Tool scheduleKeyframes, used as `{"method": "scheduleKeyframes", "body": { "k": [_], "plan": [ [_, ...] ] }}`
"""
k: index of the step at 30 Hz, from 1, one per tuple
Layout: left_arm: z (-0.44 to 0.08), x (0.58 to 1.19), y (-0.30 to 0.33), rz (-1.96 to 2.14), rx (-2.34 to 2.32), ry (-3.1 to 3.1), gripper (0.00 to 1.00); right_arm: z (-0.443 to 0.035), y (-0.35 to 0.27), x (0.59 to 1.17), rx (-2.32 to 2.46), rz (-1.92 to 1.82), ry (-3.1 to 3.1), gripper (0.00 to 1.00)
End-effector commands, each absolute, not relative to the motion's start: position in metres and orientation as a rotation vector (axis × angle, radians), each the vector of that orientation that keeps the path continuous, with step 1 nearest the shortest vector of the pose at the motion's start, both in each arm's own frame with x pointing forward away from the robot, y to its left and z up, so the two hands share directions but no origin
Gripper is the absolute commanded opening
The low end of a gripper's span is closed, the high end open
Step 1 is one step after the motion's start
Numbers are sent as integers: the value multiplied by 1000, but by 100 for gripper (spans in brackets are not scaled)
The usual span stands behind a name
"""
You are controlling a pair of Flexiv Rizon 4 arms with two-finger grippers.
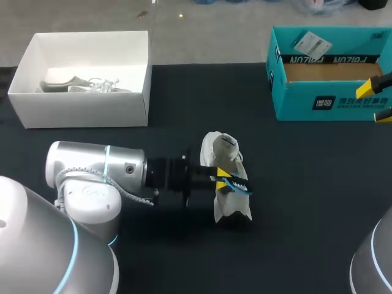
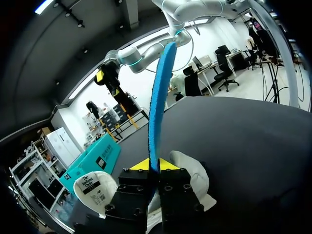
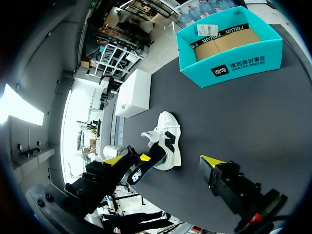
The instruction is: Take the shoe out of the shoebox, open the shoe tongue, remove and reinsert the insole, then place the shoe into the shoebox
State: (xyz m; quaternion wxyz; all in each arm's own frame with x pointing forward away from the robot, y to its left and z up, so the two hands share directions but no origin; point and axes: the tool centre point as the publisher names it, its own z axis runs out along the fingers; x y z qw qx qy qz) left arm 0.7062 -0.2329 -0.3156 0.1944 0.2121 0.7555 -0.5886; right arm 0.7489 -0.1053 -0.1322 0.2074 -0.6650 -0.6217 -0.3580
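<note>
Black table [image 1: 318,184], mid: shoe [image 1: 225,184] lay right at L gripper [image 1: 222,176], clenched on blue insole [image 2: 160,97] running lengthwise past its tips; R gripper [image 1: 375,101] released, well apart by shoebox [image 1: 324,101].

left tool [image 2: 155,165] pinched on insole [image 2: 159,97], right tool [image 3: 162,161] spread wide, far right

L gripper [image 2: 154,165] pinching blue insole [image 2: 161,97] upright, white shoe [image 2: 195,176] just under it on dark table [image 2: 243,141], teal shoebox [image 2: 95,158] beyond, at table edge.

Table [image 1: 306,184]: shoe [image 1: 222,147], white box [image 1: 79,110], teal shoebox [image 1: 294,101]
</note>
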Motion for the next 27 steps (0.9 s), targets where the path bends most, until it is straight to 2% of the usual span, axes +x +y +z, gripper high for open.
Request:
{"method": "scheduleKeyframes", "body": {
  "k": [1,27],
  "plan": [
    [-321,708,-232,-1648,596,2142,0,-132,-105,749,-1854,-993,-1731,100],
    [-352,744,-230,-1569,434,2195,0,-132,-105,749,-1854,-993,-1731,100]
  ]
}}
